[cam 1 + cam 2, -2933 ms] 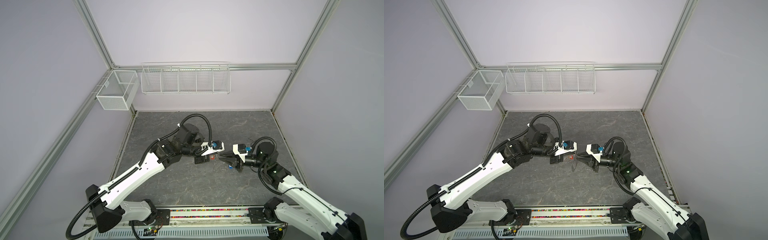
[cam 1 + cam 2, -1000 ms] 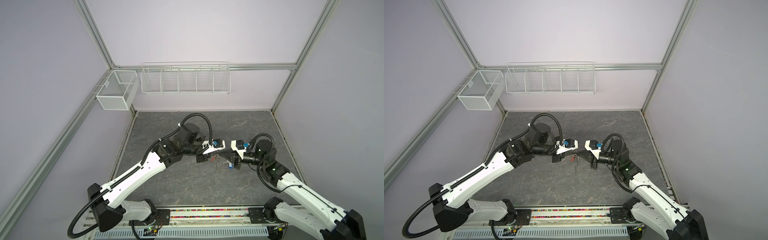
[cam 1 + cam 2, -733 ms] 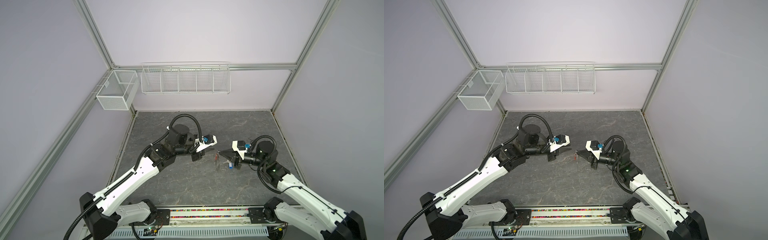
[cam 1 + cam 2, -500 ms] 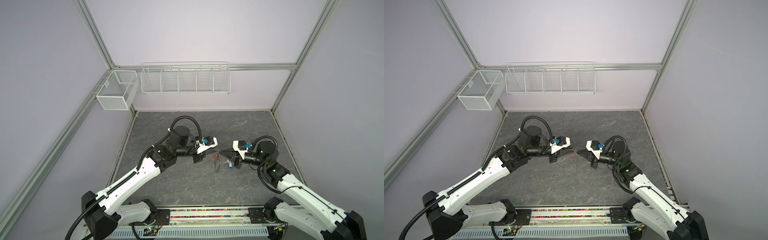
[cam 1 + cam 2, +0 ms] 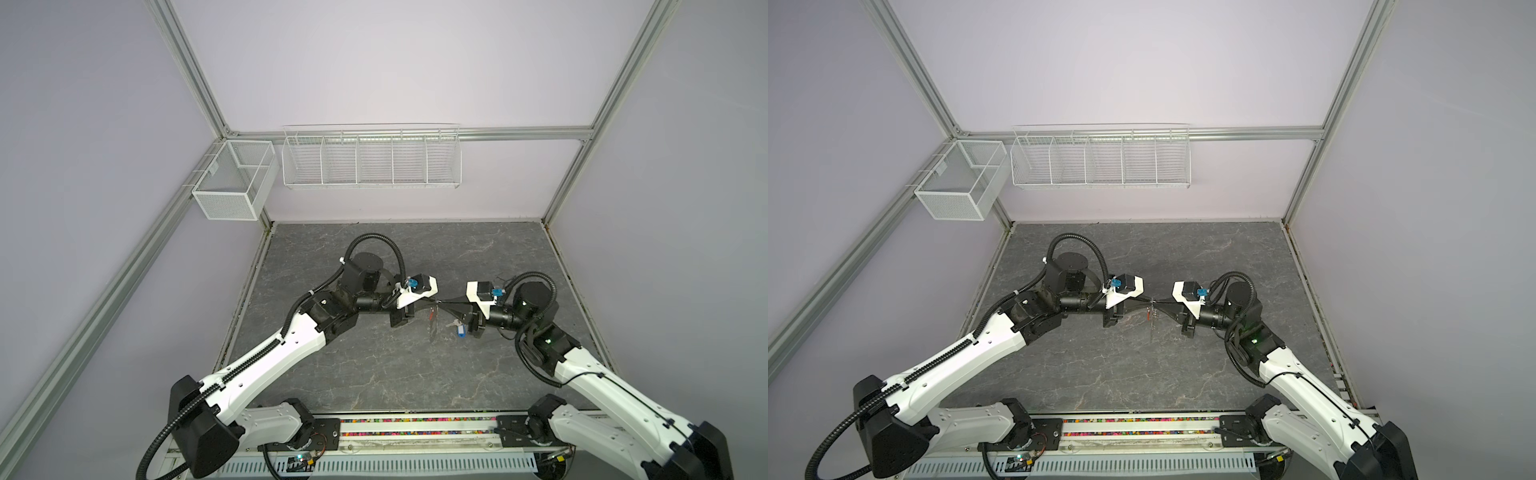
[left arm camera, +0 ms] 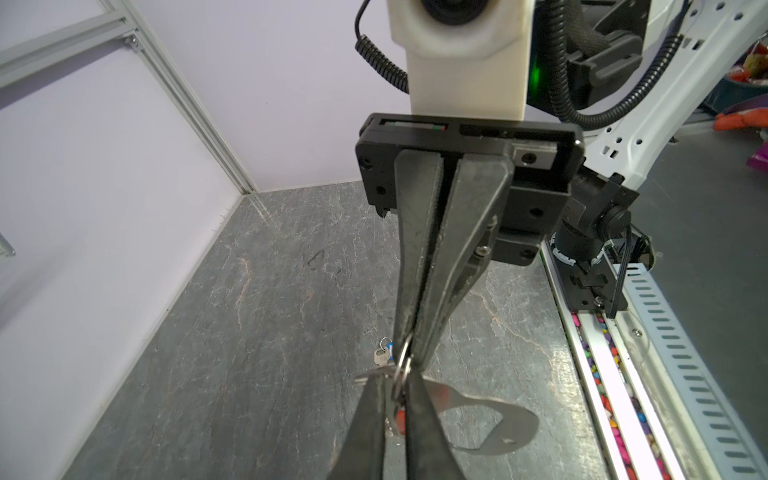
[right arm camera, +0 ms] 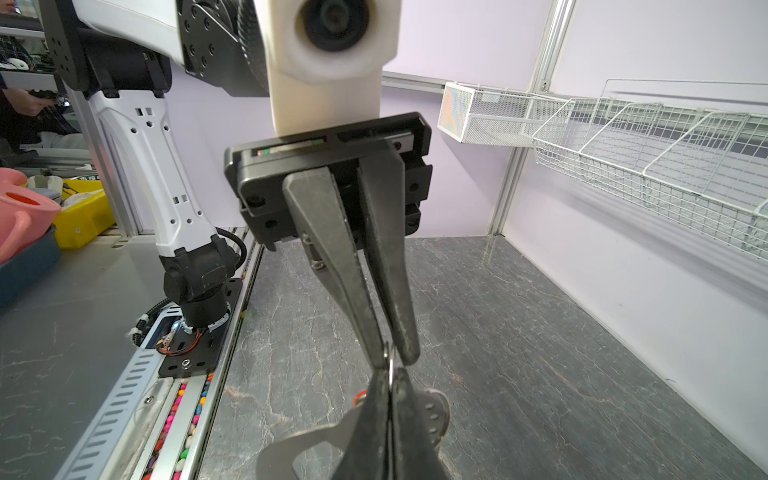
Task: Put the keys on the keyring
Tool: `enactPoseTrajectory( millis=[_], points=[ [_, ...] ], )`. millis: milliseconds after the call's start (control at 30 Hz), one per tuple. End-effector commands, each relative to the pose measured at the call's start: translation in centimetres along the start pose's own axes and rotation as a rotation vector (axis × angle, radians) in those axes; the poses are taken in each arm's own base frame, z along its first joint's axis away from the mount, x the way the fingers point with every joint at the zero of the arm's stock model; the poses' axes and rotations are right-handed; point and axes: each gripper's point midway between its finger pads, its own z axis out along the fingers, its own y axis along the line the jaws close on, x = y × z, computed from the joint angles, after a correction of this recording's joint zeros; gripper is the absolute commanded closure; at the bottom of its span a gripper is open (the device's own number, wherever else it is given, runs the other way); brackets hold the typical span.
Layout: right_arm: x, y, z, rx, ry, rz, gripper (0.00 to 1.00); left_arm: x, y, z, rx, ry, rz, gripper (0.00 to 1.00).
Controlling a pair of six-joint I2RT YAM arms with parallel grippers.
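Regrip on the L side: L gripper (image 5: 435,300) is coming back in after swinging clear a moment ago. Its jaws, part open a sec ago, are now pinching shut on the small split ring (image 6: 401,365) at the top of the keyring (image 6: 492,419). R gripper (image 5: 444,302) is staying clamped on that same ring from the opposite side, no change there. Both tips are now meeting nose to nose in both top views, held above the table (image 5: 374,365). The keyring's flat plate is hanging down beneath them and seems to be clearing the surface.

Red-tag key (image 5: 1148,314) is hanging right at the ring beside the plate. Its red is also peeking out between the L fingers (image 6: 370,424) in the L wrist view. Can't tell whether it's fully threaded or only partway on, b/c the tips are covering the join. Blue-tag key (image 5: 459,329) is lying on the table near the R gripper's base, apart from the keyring, w/ nothing touching it.

For the task, imo, the arms are getting two grips on the ring to work the red key round the coil or hand the ring over. The blue one isn't started, so prob halfway at best. Risk: both tips are crowding a tiny ring, so one slip means dropping the lot.
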Motion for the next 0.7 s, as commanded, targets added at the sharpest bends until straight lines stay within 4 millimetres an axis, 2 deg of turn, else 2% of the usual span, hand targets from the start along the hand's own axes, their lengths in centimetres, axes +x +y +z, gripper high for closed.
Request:
enactPoseTrajectory(
  millis=[0, 67, 233, 300, 533, 667],
  points=[
    [-1.0, 0.2, -0.1, -0.017, -0.036, -0.025, 0.93, -0.3, 0.0, 0.3, 0.022, -0.015, 0.016, 1.0],
    [-0.6, -0.1, 0.0, -0.001, -0.02, -0.014, 0.93, -0.5, 0.0, 0.2, 0.025, -0.015, 0.025, 1.0],
    [1.2, -1.5, -0.7, 0.109, 0.086, -0.038, 0.7, -0.1, 0.6, -0.4, 0.006, 0.1, 0.024, 1.0],
    [1.6, -1.8, -1.0, 0.137, 0.11, -0.047, 0.65, 0.4, 0.8, -0.6, 0.014, 0.176, 0.006, 1.0],
    [1.2, -2.0, -1.5, 0.177, 0.081, -0.066, 0.64, 1.6, 0.6, -0.7, 0.044, 0.391, -0.027, 1.0],
    [0.7, -1.8, -1.2, 0.15, 0.06, -0.058, 0.67, 1.4, 0.2, -0.2, 0.064, 0.441, -0.014, 1.0]
  ],
)
